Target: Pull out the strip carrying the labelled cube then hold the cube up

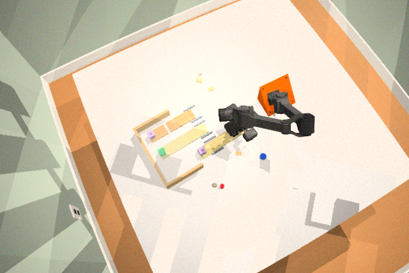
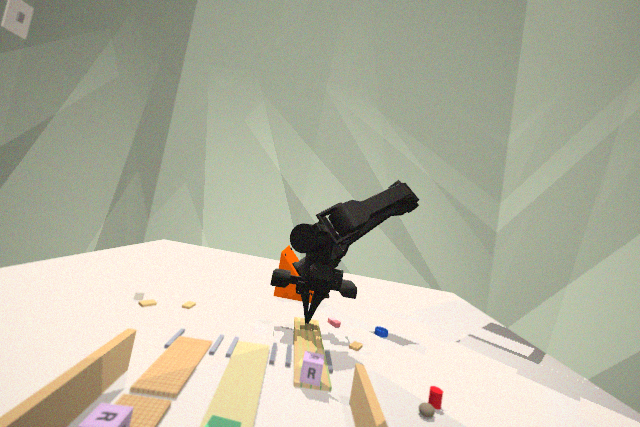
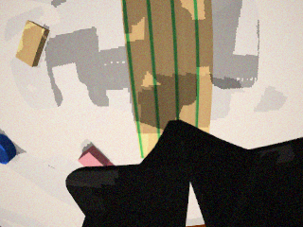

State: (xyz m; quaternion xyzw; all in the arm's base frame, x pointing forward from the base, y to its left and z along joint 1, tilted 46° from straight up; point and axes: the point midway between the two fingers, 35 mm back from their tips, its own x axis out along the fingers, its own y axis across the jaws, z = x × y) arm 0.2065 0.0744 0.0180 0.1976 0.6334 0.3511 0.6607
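A tan strip with green lines (image 1: 218, 142) (image 2: 309, 345) (image 3: 167, 44) lies in one piece and carries a purple cube marked R (image 1: 201, 150) (image 2: 311, 369) at its far end. My gripper (image 1: 236, 134) (image 2: 308, 321) (image 3: 174, 126) is shut, with its tips pressed down on the strip's near end. The strip reaches out past the open side of the wooden frame (image 1: 150, 121) (image 2: 67, 386). A second purple R cube (image 1: 151, 134) (image 2: 105, 416) sits on an orange strip that is split in two pieces (image 1: 181, 120) (image 2: 173, 364). A pale yellow strip (image 1: 186, 139) (image 2: 240, 378) carries a green cube (image 1: 161, 151) (image 2: 222, 421).
A blue cylinder (image 1: 262, 156) (image 2: 381, 331), a pink block (image 2: 334, 322) (image 3: 95, 157) and a small tan block (image 1: 238, 153) (image 2: 355, 345) (image 3: 32, 43) lie near the gripper. A red cylinder (image 1: 222, 185) (image 2: 435, 396) and a pebble (image 1: 215, 185) stand beyond the frame. Grey bars (image 1: 188, 108) flank the strips.
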